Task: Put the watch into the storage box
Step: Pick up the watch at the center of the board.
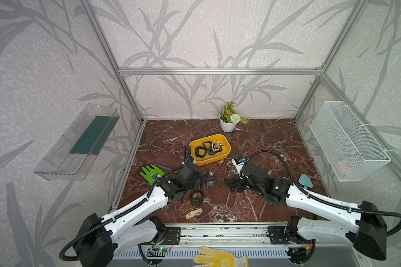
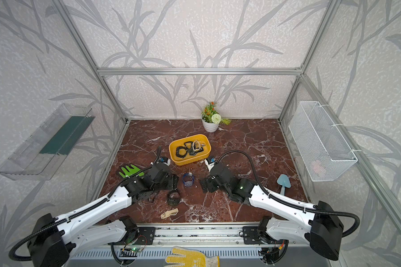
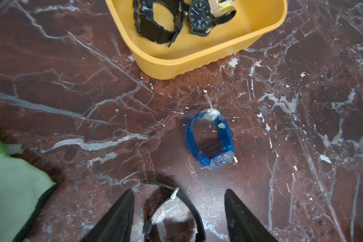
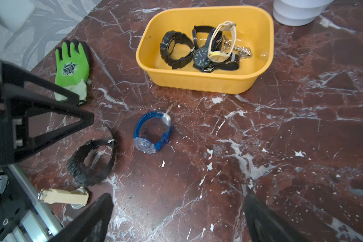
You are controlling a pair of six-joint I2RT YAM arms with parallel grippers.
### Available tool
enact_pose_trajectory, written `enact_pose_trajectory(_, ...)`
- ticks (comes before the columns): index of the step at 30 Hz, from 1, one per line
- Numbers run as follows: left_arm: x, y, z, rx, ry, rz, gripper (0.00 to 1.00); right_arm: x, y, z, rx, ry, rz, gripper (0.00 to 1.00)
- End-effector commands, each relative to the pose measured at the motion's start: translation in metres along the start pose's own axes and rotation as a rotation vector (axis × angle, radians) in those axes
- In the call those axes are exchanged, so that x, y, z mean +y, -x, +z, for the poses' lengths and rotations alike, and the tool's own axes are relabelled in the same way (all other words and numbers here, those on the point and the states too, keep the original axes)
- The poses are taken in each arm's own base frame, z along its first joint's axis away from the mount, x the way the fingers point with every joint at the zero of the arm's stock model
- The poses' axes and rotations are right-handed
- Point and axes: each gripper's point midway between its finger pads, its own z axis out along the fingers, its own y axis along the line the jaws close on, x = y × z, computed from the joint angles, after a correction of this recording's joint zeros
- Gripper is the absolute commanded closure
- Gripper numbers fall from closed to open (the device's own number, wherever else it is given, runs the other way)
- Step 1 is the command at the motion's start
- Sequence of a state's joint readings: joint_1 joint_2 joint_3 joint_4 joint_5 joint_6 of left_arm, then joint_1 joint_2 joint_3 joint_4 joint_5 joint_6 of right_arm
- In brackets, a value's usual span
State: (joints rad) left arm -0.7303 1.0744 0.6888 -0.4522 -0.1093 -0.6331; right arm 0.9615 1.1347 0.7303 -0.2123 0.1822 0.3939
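Right wrist view: I count three loose on the worktop [image 4: 281, 146], blue watch [image 4: 152, 134], black watch [image 4: 92, 161], beige watch [image 4: 63, 196]; four in the storage box [image 4: 197, 81]. Left tool [image 3: 179, 190] part-open astride black watch; right tool [image 4: 178, 196] wide open, empty.

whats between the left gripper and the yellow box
A blue watch lies on the table between them, seen best in the left wrist view.

both arms reach in low from the near edge. the left arm [image 1: 134, 208] angles in from the near left, the right arm [image 1: 322, 203] from the near right. their wrists bend down and the grippers face each other across the middle. the left gripper [image 3: 177, 192] has its jaws partly apart. the right gripper [image 4: 178, 196] is spread wide, gripping nothing.
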Motion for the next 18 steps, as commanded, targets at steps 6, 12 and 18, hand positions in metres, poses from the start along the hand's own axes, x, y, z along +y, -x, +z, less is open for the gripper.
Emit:
enact_pose_trajectory(6, -0.017, 0.004, 0.02, 0.118, -0.036, -0.027, 0.38, 0.018, -0.007, -0.01, -0.046, 0.004, -0.043, 0.02)
enact_pose_trajectory(12, -0.02, 0.001, 0.039, 0.239, -0.027, -0.012, 0.43, 0.016, -0.007, -0.013, -0.056, 0.001, -0.05, 0.02)
enact_pose_trajectory(18, -0.021, 0.0, 0.058, 0.275, -0.006, -0.012, 0.48, 0.016, -0.02, -0.013, -0.033, 0.013, -0.055, 0.02)
